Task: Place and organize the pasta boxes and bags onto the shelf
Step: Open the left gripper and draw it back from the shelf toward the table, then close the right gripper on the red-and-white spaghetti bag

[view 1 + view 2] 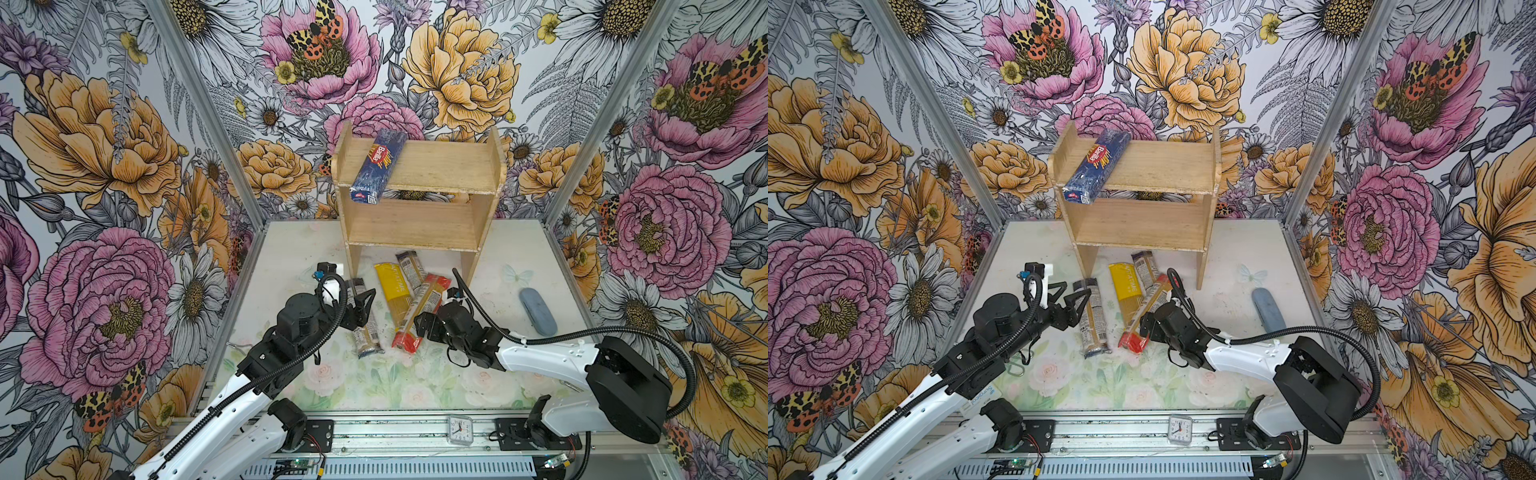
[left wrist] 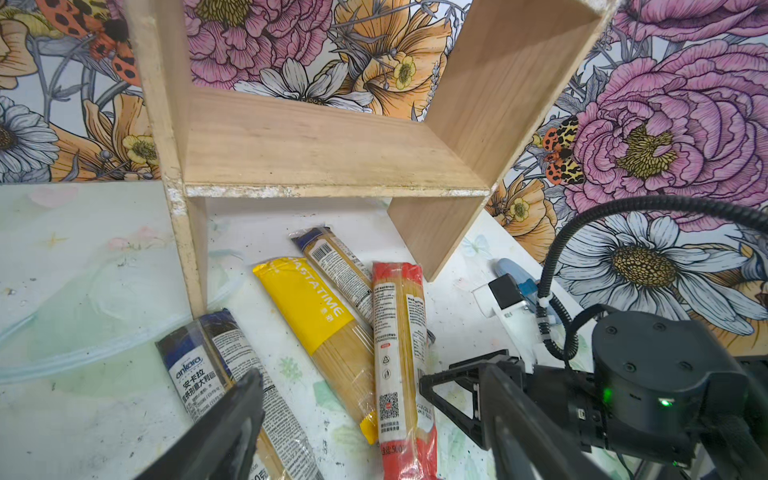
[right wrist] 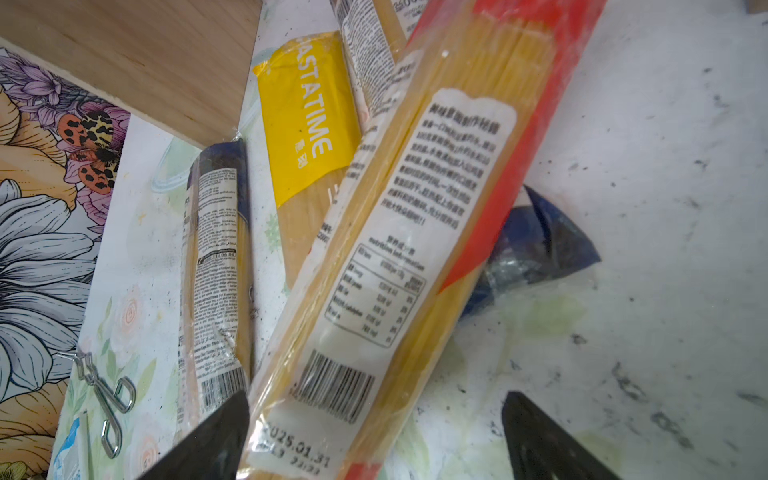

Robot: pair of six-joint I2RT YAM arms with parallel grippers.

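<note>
Though grubby, tabletop (image 1: 511, 249) amid floral walls (image 1: 457, 62).

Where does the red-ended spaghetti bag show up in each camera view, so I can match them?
In a top view: the red-ended bag lies slanted in front of the shelf, near centre.
In a top view: the bag is in the same place, at centre.
Left wrist: the bag is mid-frame, running lengthwise away from the camera.
Right wrist: the bag fills the middle, close up.
Shared landmark: the yellow-ended bag lies right beside it.
</note>
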